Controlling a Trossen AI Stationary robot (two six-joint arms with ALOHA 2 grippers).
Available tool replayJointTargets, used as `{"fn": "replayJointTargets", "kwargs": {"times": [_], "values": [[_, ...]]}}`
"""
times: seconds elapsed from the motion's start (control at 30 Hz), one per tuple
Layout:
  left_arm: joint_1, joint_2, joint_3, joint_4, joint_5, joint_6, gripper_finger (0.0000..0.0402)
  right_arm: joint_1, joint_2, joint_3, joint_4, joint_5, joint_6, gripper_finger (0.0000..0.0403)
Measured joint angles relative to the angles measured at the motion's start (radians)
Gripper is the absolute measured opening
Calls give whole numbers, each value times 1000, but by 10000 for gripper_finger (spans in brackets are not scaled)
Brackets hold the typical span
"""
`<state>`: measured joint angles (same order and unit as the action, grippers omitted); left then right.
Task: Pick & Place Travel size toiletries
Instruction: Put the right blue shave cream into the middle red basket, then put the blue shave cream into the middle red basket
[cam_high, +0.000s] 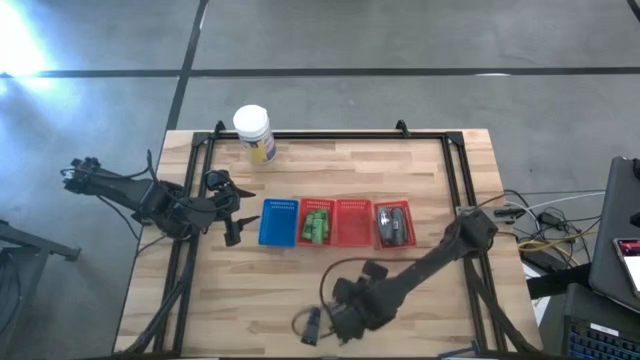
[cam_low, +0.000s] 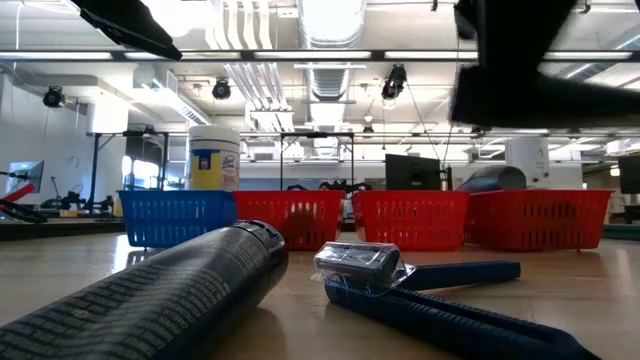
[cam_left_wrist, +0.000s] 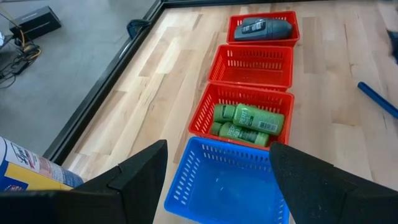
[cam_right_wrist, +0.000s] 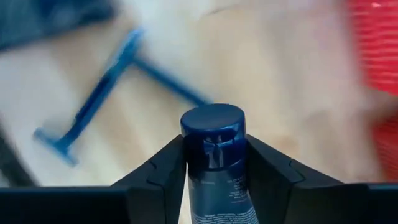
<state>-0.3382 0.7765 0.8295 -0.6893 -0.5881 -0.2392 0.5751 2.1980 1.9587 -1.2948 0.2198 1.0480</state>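
Right wrist view up first: right gripper clamped on a dark blue bottle, both dark fingers pressed against its sides just under the rounded cap. Beyond it, blurred, blue razors lying crossed on the bare wood. Seen from above, right gripper down at the near edge of the table, well short of the baskets, small dark items beside it too small to name. Across the middle, four baskets touching in a row: blue basket, then a red basket packed with green bottles, then a middle red basket showing only its floor, then an end red basket with grey tubes inside. White jar with yellow label standing upright near the far rail, well apart from the row. Left gripper parked just beside the blue basket, fingers spread wide with nothing between them. From the left wrist, green bottles lying on their sides, grey tubes in the farthest basket. Low view: a dark ribbed tube lying close to the lens, a blue razor flat beside it, head toward the tube, baskets lined up behind.
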Motion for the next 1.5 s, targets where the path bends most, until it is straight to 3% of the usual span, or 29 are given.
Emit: {"fn": "replayJointTargets", "kwargs": {"times": [0.23, 0.47, 0.63, 0.8, 0.97, 1.23, 1.37, 1.5], "values": [[0, 0, 0, 1, 0, 1, 287, -136, -129, -34, -128, 202, 260, 119], [0, 0, 0, 1, 0, -3, 287, -382, -256, -166, -83, 211, 295, 132], [0, 0, 0, 1, 0, -3, 287, -482, -347, -298, 53, 200, 304, 126], [0, 0, 0, 1, 0, -4, 287, -518, -404, -446, 274, 142, 376, 117], [0, 0, 0, 1, 0, 12, 287, -528, -397, -572, 414, 124, 457, 141], [0, 0, 0, 1, 0, 48, 287, -528, -389, -644, 447, 190, 562, 175], [0, 0, 0, 0, 0, 59, 287, -528, -390, -611, 438, 198, 495, 198], [0, 0, 0, 0, 0, 60, 287, -512, -390, -550, 437, 197, 312, 220]]}}
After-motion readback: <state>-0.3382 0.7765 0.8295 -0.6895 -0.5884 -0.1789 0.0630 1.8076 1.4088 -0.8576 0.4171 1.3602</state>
